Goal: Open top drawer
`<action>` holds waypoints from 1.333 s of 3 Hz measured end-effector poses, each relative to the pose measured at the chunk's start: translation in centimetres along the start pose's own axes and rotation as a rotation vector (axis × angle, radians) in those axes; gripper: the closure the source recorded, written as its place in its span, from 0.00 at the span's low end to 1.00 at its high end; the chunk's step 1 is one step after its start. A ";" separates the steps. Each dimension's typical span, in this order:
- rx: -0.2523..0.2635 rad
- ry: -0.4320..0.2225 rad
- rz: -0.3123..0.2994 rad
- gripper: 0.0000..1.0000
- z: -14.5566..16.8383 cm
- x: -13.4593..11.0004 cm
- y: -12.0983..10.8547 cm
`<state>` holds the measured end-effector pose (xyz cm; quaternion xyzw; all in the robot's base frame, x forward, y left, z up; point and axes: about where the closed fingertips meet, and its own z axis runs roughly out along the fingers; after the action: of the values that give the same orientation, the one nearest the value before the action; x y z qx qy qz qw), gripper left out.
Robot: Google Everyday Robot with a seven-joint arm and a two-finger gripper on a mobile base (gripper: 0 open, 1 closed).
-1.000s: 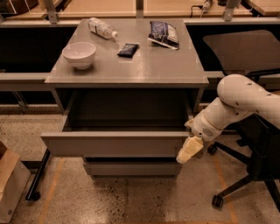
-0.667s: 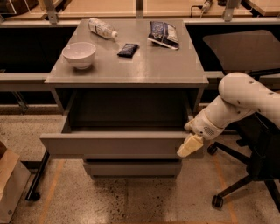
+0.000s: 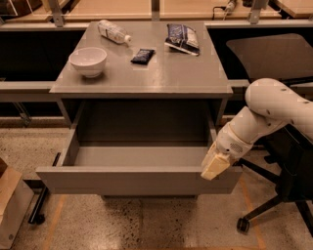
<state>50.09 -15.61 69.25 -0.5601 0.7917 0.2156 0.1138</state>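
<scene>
Under the grey cabinet top point(image 3: 161, 78), top drawer point(image 3: 137, 179) open; gripper point(image 3: 215, 166) at its right corner.

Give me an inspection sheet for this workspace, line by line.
Surface: grey cabinet top, carrying four items.
Job's things: top drawer pulled well out, grey inside showing.
Clutter: bowl upright at left; bottle lying on its side at the back; dark packet mid-top; snack bag at back right.
Tool: tool at the drawer's right front corner, on the arm coming from the right.
Cables: possibly a thin lead on the back bench.
Surroundings: chair at right; brown box lower left; speckled floor.
</scene>
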 end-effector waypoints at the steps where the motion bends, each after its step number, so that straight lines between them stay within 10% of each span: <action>1: 0.000 0.000 0.000 0.94 0.0 0.0 0.0; 4: -0.009 0.003 -0.002 0.23 0.5 0.0 0.1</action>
<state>49.95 -15.32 68.90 -0.5619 0.7903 0.2181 0.1105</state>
